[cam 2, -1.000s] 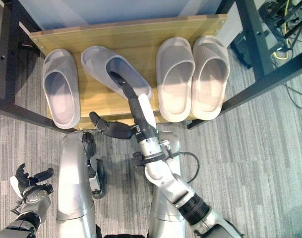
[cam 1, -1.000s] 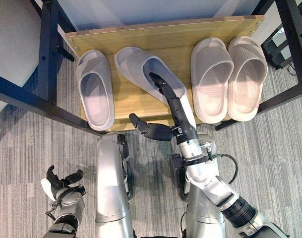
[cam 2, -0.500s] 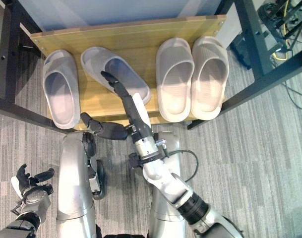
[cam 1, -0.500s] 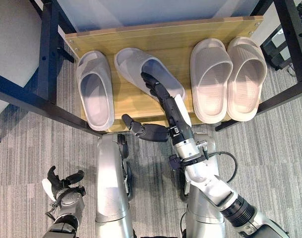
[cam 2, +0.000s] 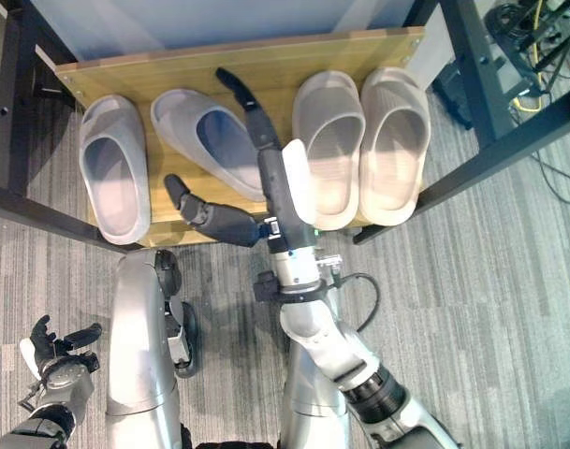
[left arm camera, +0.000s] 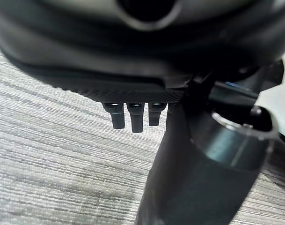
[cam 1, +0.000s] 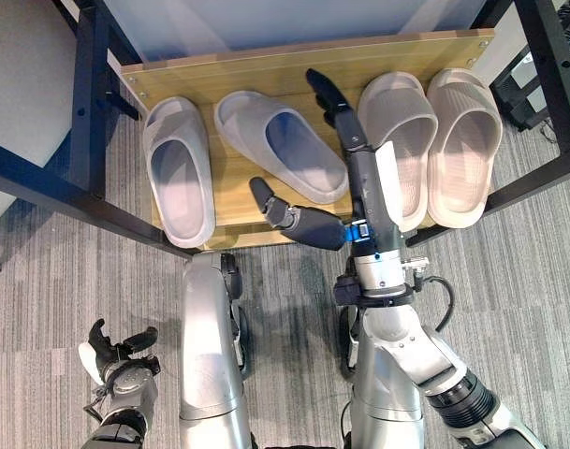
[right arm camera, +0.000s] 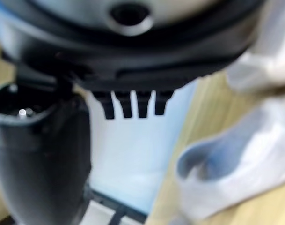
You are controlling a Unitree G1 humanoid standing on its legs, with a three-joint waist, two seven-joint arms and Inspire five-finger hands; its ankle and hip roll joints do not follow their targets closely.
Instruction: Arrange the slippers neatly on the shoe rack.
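Note:
Four slippers lie on the wooden shoe rack shelf (cam 1: 266, 70). A grey slipper (cam 1: 179, 168) lies straight at the left. Its mate (cam 1: 280, 145) lies slanted beside it, toe toward the back left. A beige pair (cam 1: 401, 140) (cam 1: 465, 140) lies side by side at the right. My right hand (cam 1: 357, 154) is open, its fingers stretched over the shelf between the slanted grey slipper and the beige pair, thumb spread toward the shelf's front edge. It holds nothing. My left hand (cam 1: 116, 360) hangs low over the carpet at the lower left, fingers relaxed and empty.
Black metal frame bars (cam 1: 88, 94) (cam 1: 556, 65) stand on both sides of the shelf. Grey carpet (cam 1: 509, 271) lies in front. Cables and dark gear (cam 2: 523, 28) sit at the far right.
My right hand has come out of the slanted grey slipper and swung right and farther back, over the gap beside the beige pair. The slippers have hardly moved.

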